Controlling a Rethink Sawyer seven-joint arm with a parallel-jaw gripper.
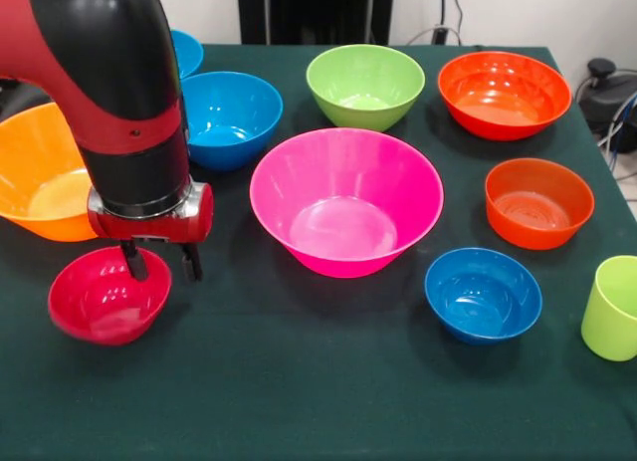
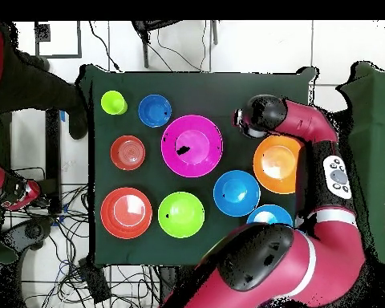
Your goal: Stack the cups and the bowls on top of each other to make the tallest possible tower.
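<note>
One camera sits low and close across the green table (image 1: 328, 381), angled down over the bowls toward the arm. The other hangs high above, looking straight down, turned half round; both share the pink bowl (image 1: 345, 202) (image 2: 192, 145)

From the front I see the arm (image 1: 119, 103) covering much of the orange bowl (image 1: 40, 172) and a small blue bowl (image 1: 186, 51). The lime cup (image 1: 612, 307) runs off the edge. Overhead, the arm hides the crimson bowl (image 1: 107, 294).
</note>
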